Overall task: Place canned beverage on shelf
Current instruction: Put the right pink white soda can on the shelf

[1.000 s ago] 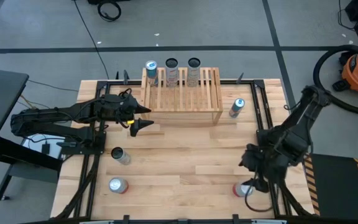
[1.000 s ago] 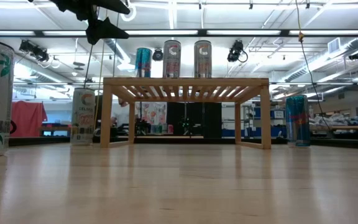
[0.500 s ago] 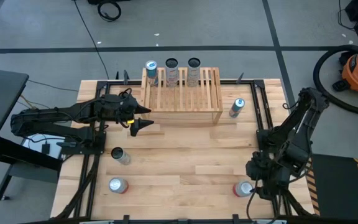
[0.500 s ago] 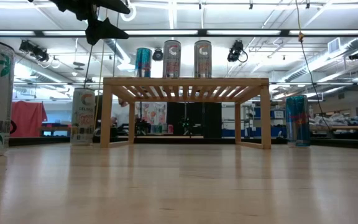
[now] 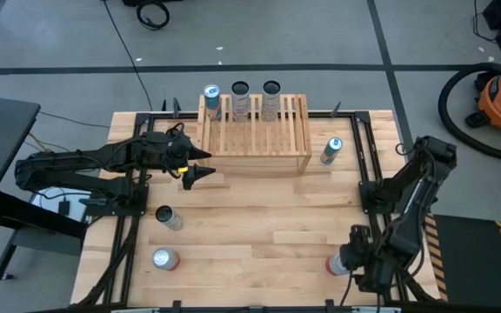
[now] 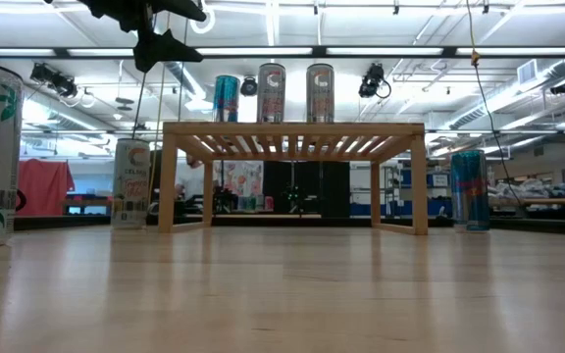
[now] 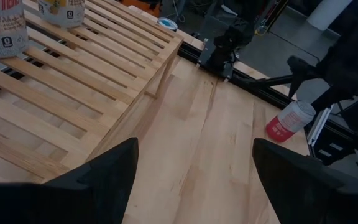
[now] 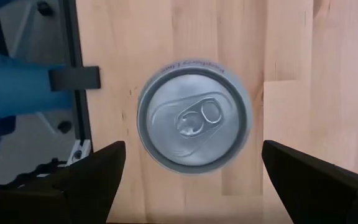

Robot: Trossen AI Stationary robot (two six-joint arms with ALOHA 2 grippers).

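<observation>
While the right gripper (image 5: 355, 261) hangs over the near right corner of the table (image 5: 259, 222), the red can (image 5: 337, 264) is found almost straight beneath it, standing upright with its long axis vertical. Seen from the right wrist, the can's silver lid (image 8: 193, 120) is centred between the 2 dark fingers (image 8: 89, 177), which are spread wide apart, 1 on each side, with nothing clamped and no contact visible. A straight descent along the can's axis is judged to be what the grasp needs; little sideways correction looks required.

The shelf (image 5: 255, 130) sits at the far middle of the table, well apart from this can, so a long carry away from the near edge and toward the left is expected once the can is held. 3 cans (image 5: 240, 97) are already lined along its far edge, leaving free slats to their right.

The left gripper (image 5: 200, 165) is parked just beside the shelf's near left corner, fingers apart and empty. It is nearer the shelf, but the right arm is clearly nearer this can. 3 other cans are still on the table: 2 near left (image 5: 165, 258), 1 far right (image 5: 330, 150).
</observation>
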